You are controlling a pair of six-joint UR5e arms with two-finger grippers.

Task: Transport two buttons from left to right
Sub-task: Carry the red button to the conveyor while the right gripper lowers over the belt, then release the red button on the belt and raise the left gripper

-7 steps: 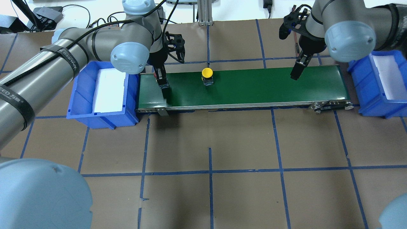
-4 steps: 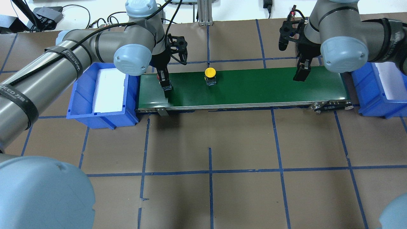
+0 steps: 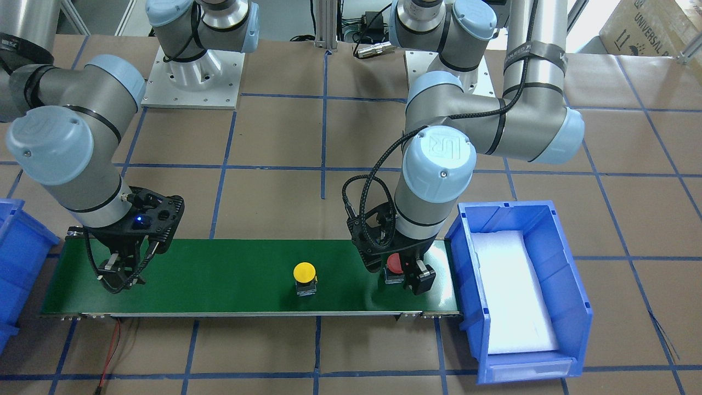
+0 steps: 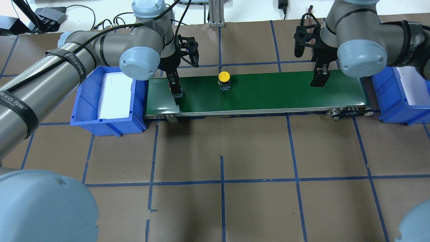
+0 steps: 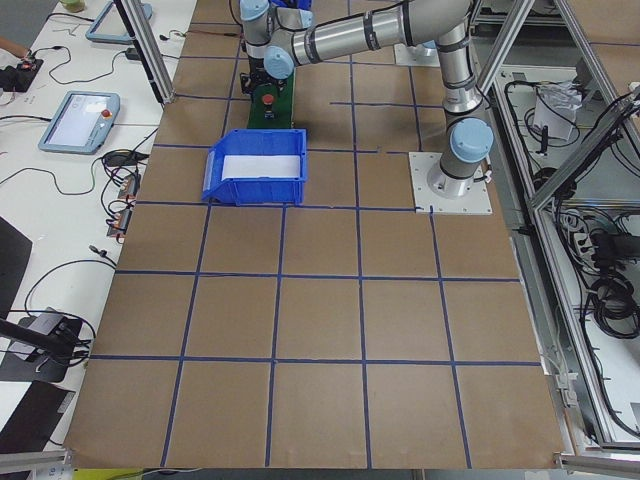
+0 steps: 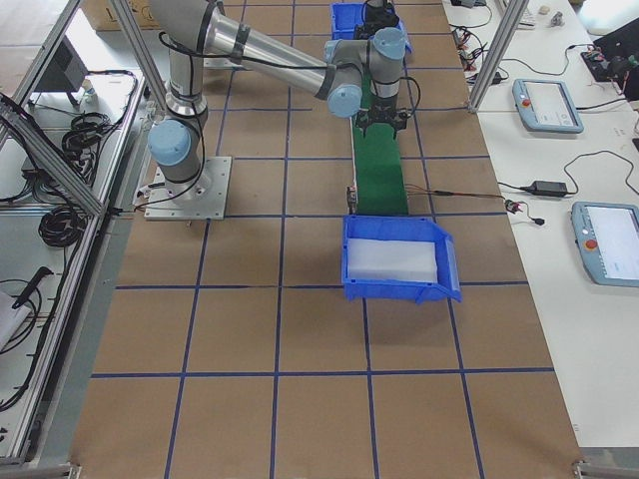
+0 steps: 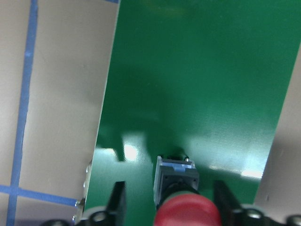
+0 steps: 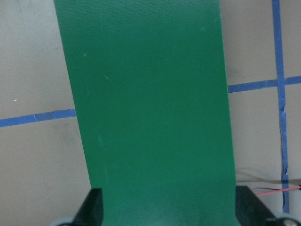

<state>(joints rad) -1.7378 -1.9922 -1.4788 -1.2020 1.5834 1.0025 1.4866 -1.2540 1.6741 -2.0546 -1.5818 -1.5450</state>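
The left hand (image 7: 169, 197) is released, its fingers (image 7: 118, 200) spread either side of the red button (image 7: 176, 174), which stands upright at the left end of the green belt (image 7: 197, 70). The yellow button (image 3: 304, 272) stands mid-belt. The right hand (image 8: 171, 205), released and empty, hangs over the far end. Both buttons are probably light, rigid and top-heavy, best pinched on the flat dark body under the slick cap. From overhead, the hand all but hides the red button.

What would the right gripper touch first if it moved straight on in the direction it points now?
Most likely the green belt. The right gripper points straight down, and its wrist camera shows only bare belt between its open fingers. The yellow button stands well aside.
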